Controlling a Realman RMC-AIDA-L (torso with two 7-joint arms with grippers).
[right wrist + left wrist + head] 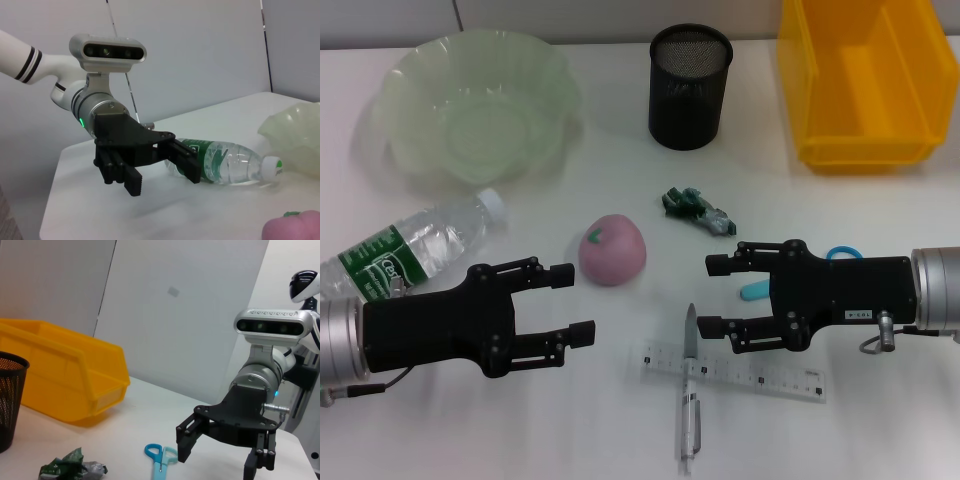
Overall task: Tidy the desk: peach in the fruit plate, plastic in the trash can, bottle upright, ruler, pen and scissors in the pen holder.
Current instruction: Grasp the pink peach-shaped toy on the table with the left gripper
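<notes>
A white desk (620, 180) fills the room's foreground under a pale wall, and nothing on it has been sorted yet. The biggest things sit along the far edge: a pale green fruit plate (470, 105) on the left, a yellow bin (865, 85) on the right, a black mesh pen holder (690, 87) between them. The bottle (410, 250) lies on its side at the left, just behind the left gripper (575, 300), whose jaws are spread and hold nothing. The right gripper (712, 295) hovers likewise spread and empty, facing it across the middle. The peach (612, 249) rests between them, nearer the left one; being round, I judge it could roll off if a finger nudges it instead of closing squarely. The ruler (735, 372) lies flat near the front with the pen (689, 395) crossing over it, so lifting one may drag the other. The scissors (840, 255) are mostly hidden beneath the right gripper, awkward to reach from there. The crumpled plastic (697, 208) lies past the peach, light enough to slip a loose pinch. With both arms so close, a clash over the peach looks possible.
</notes>
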